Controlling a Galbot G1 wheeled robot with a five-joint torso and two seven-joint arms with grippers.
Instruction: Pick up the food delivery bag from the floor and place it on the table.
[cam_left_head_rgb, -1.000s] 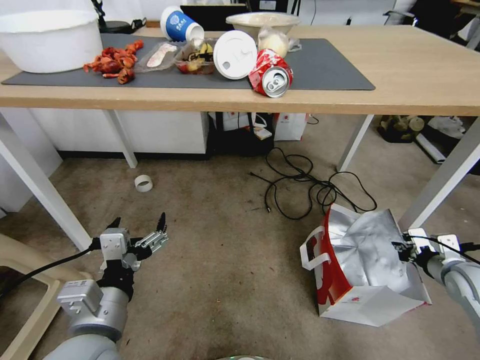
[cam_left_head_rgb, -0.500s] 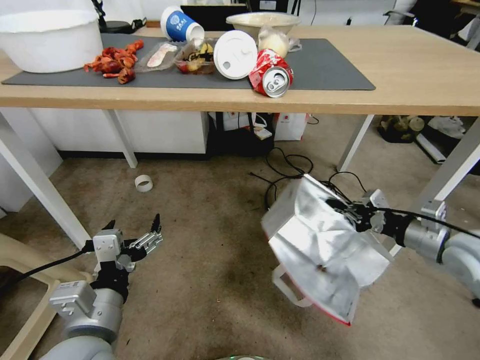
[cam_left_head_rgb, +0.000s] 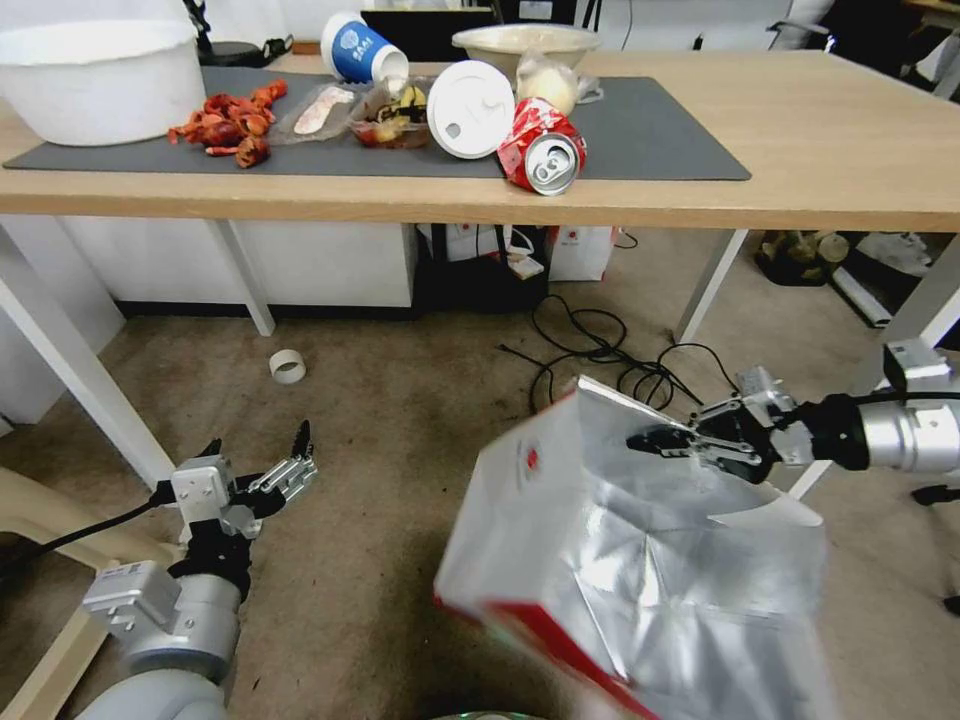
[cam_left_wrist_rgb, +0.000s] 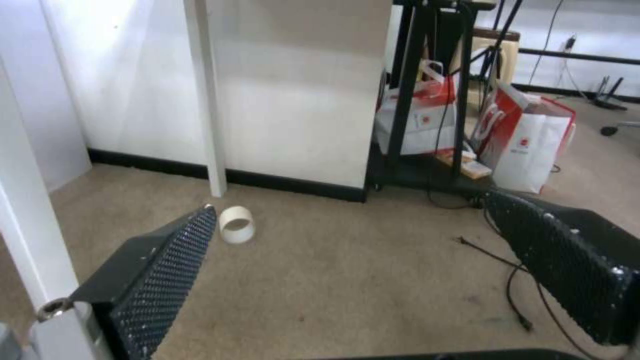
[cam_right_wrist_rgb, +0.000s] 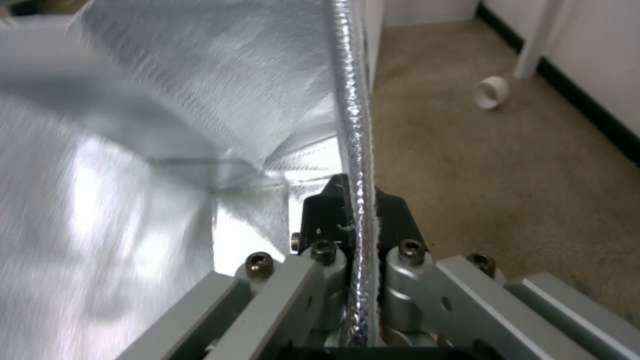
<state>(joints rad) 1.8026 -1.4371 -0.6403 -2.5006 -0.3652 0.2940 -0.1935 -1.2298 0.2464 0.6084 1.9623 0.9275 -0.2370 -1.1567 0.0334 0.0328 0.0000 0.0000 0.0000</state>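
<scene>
The right claw (cam_right_wrist_rgb: 353, 210) pinches the foil rim of the food delivery bag (cam_right_wrist_rgb: 167, 150), whose silver lining spreads to one side. Beyond lies the floor (cam_right_wrist_rgb: 507, 170) with a white ring (cam_right_wrist_rgb: 492, 92).

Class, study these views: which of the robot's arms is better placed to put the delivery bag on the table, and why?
Right. The right gripper is shut on the food delivery bag rim, below the table. The left gripper is open, empty and low over the floor.

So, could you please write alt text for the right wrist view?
The right gripper is clamped on the foil-lined rim of the food delivery bag, whose silver interior spreads beside it. Beyond lies carpeted floor with a small white ring.
</scene>
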